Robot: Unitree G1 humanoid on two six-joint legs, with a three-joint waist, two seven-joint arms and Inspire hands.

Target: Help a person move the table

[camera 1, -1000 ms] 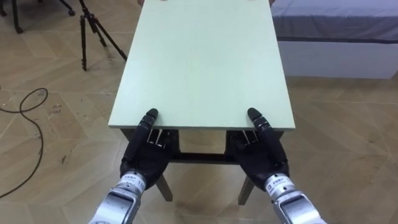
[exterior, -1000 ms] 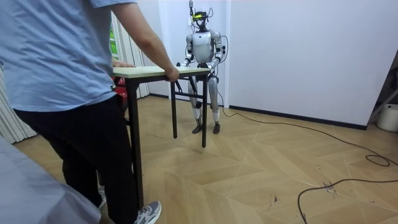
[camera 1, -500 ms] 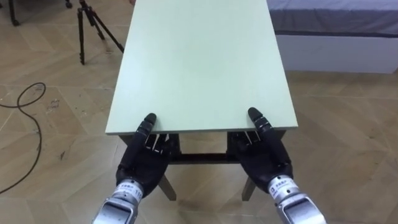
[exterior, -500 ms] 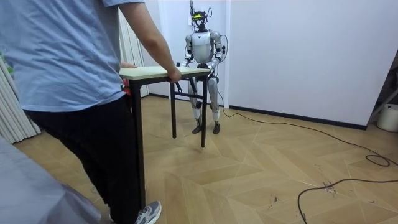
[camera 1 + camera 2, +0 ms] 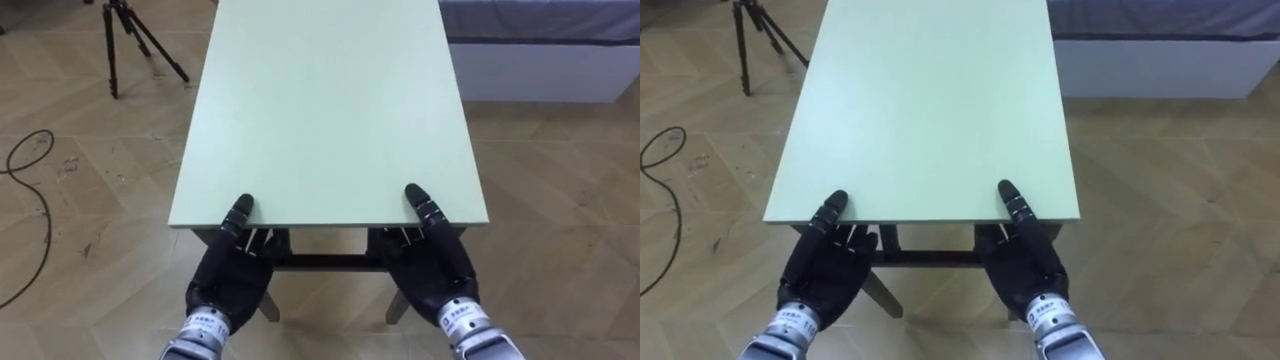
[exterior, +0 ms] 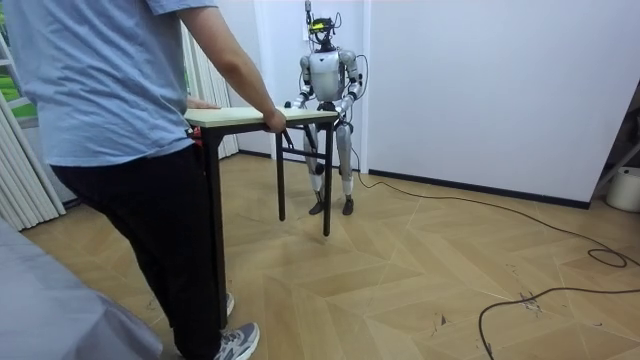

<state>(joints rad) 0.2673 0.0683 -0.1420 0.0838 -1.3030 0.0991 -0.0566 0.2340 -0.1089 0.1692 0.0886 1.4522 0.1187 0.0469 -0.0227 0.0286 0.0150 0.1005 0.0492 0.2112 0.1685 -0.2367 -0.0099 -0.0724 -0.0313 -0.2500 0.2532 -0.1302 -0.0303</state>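
Parquet floor (image 5: 90,230) is covered mid-frame by the table (image 5: 325,100), its near edge pinched by left hand (image 5: 232,275) and right hand (image 5: 430,270), thumbs on top; its far end is held by a person (image 6: 110,100). Tripod (image 5: 115,40) upper left, bed (image 5: 540,50) upper right.

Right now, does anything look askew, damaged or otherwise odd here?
Nothing stands out. The table looks level in the room view, its top unmarked. The left robot hand and right robot hand pinch its near edge, thumbs on top; a person holds the far end.
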